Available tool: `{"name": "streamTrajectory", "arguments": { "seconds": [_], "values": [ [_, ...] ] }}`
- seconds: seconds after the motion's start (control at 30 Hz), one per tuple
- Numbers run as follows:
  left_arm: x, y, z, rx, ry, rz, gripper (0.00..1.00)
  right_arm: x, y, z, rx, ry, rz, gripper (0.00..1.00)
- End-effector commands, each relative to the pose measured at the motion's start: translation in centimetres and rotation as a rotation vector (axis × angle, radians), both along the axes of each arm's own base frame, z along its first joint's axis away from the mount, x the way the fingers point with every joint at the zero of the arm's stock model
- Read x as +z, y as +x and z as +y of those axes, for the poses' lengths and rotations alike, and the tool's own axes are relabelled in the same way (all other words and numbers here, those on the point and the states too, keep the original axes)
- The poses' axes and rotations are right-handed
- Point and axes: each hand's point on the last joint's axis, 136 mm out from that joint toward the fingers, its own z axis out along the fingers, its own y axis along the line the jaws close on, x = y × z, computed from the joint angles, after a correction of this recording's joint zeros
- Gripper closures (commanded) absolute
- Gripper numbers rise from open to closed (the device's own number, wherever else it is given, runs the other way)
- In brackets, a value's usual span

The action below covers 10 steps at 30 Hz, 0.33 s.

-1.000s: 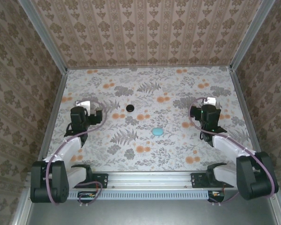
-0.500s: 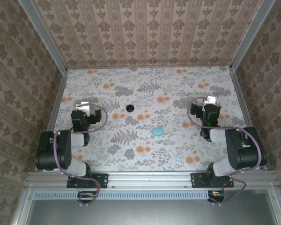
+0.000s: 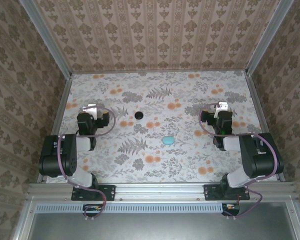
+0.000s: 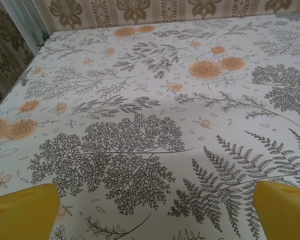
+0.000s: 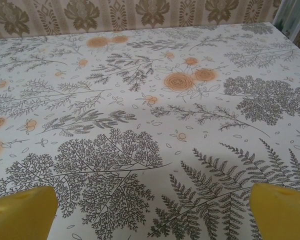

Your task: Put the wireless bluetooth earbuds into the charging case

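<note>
Table [image 3: 190, 165]: a flat floral-print surface. Your arms sit at its near corners and both task-sized things lie out in the middle.

Left gripper [image 3: 91, 108]: released. Its yellow fingers [image 4: 25, 210] stand wide apart over bare cloth with nothing between them.

Right gripper [image 3: 222, 107]: also released. Its yellow fingers [image 5: 22, 212] are spread over bare cloth and hold nothing.

Charging case [image 3: 167, 140]: it lies flat on the table between your two grippers, well apart from both. From the right gripper it is off to the left and a little back toward the bases. From the left gripper it is off to the right and back by about as much. You cannot tell at this size whether the lid is open or shut.

Case, handling: expect it to be light, stiff and slick. A smooth pebble shape like this will probably squirt out of a careless pinch or skate across the cloth if nudged.

Case, where to hold: close across its narrow width, low down at the widest part of the body. That way the pads seat below the curve and leave the lid seam free.

Black round disc [image 3: 139, 115]: it sits farther out than the case and nearer the left gripper's side. It is not the case, and what it is cannot be told.
</note>
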Motion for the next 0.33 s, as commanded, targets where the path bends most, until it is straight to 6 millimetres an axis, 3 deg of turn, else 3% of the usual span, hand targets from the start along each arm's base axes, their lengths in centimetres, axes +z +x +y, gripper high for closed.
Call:
{"name": "streamTrajectory", "arguments": {
  "seconds": [0.0, 0.3],
  "values": [
    [0.30, 0.25, -0.08, -0.004, 0.023, -0.006, 0.00, 0.61, 0.40, 0.31, 0.022, -0.003, -0.030, 0.00],
    [0.27, 0.25, -0.09, -0.005, 0.023, -0.005, 0.00, 0.42, 0.48, 0.76, 0.050, -0.003, -0.021, 0.00]
  ]
}}
